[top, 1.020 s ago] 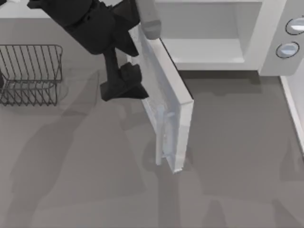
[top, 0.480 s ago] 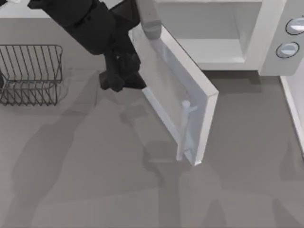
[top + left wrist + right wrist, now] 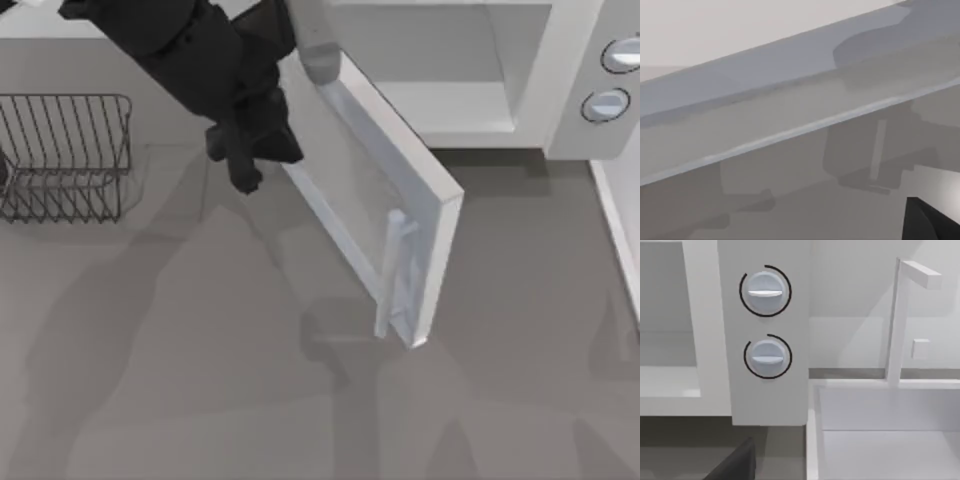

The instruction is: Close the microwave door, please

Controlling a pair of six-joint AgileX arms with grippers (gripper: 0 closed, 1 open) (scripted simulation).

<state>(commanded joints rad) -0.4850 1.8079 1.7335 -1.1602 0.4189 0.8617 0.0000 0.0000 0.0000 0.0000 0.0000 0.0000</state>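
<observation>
The microwave door (image 3: 372, 215), edge-on and near square to the microwave (image 3: 450, 70) a second ago, now stands swung partway toward the cavity as the left gripper (image 3: 250, 150) has drawn back toward the hinge.

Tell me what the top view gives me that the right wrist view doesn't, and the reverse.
Top view alone: the microwave door hanging partly open, its bar handle on the outer face, the left tool against the door near the hinge side, and a wire rack at the table's left. Right wrist view alone: a white basin with a tall white post beside the microwave. Both share the microwave's two knobs and part of its open cavity.
</observation>
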